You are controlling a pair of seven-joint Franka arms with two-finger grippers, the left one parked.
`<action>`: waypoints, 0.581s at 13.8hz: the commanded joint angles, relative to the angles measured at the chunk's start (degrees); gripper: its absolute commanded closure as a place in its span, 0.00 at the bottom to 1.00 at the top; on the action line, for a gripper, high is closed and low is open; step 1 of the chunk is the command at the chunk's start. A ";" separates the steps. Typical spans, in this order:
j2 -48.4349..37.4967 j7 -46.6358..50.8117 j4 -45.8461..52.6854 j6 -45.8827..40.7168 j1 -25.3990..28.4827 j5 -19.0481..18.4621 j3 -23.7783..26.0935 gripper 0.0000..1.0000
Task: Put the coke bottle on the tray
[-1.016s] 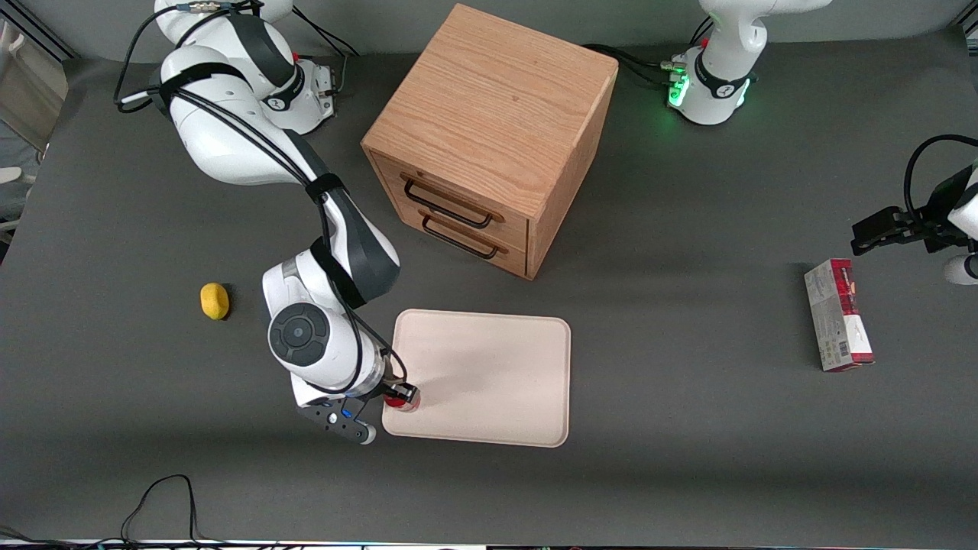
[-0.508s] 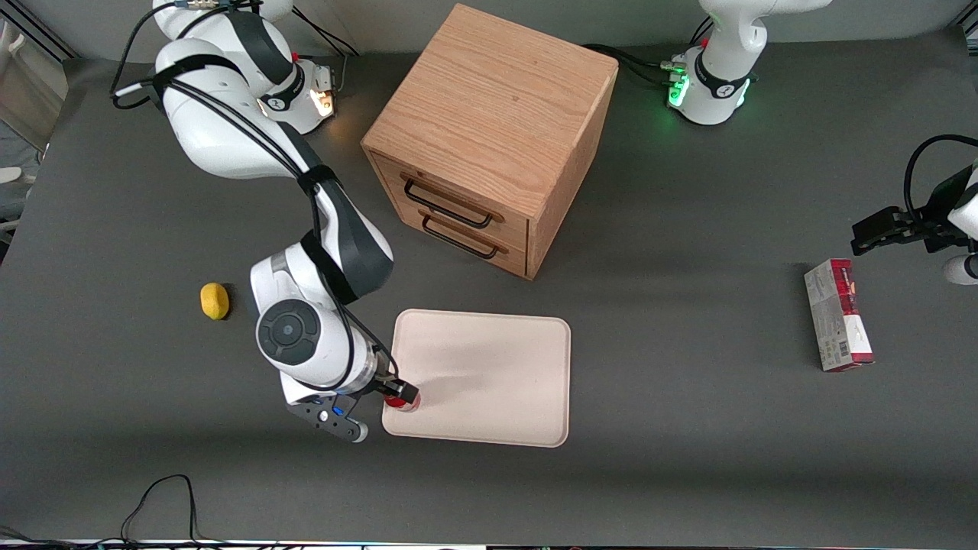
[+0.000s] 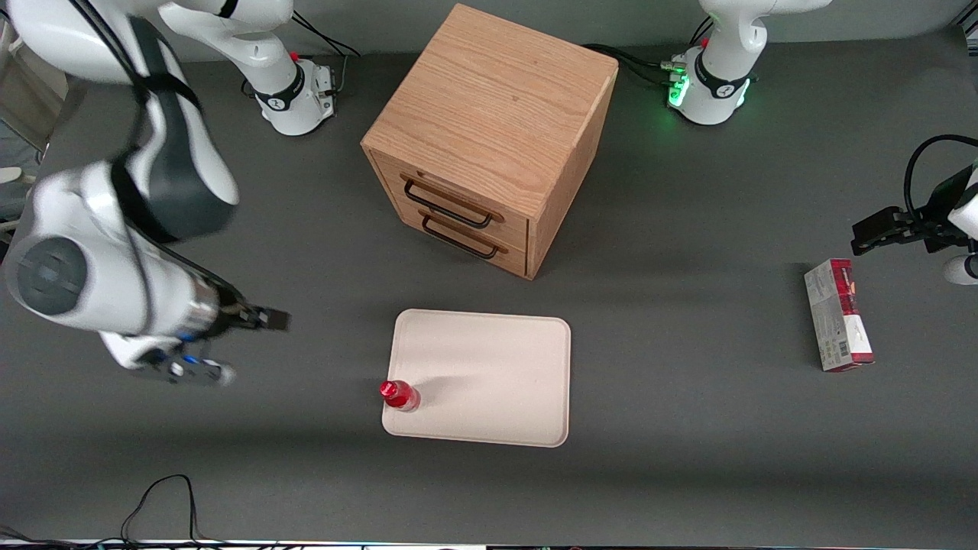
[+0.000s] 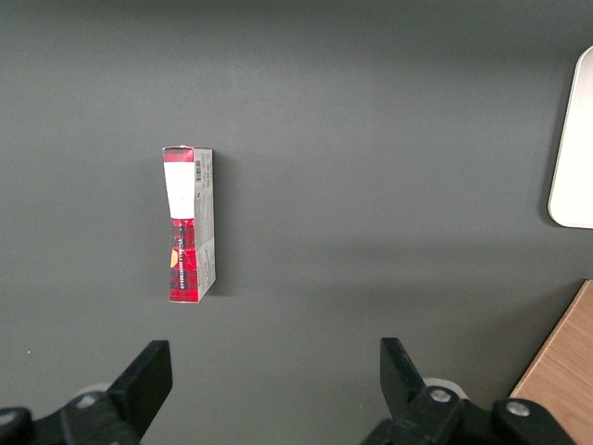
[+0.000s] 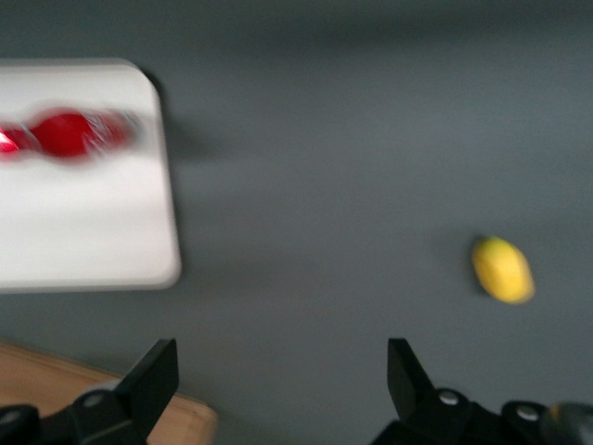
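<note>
Coke bottle (image 3: 399,395): upright on tray (image 3: 489,367), at its lower-left corner in the front view. Gripper (image 3: 263,317): wide, empty, left of frame above the worktop (image 3: 688,428).

Red coke bottle (image 3: 399,395) upright at cream tray (image 3: 489,374) corner.

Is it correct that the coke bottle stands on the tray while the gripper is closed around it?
Not quite. The coke bottle does stand at the tray's corner, but the front view shows the gripper apart from it, raised toward the working arm's end, open and empty.
</note>
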 commanded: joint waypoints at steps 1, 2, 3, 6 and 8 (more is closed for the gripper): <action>-18.13 -10.87 -21.04 4.16 0.02 2.00 -5.98 0.00; -21.83 -14.22 -22.99 3.82 2.90 4.10 -10.10 0.00; -23.87 -15.47 -23.36 3.04 6.94 4.29 -14.93 0.00; -25.03 -15.48 -20.83 -0.30 10.84 4.38 -18.32 0.00; -24.33 -15.48 -18.89 -1.02 12.33 4.30 -18.76 0.00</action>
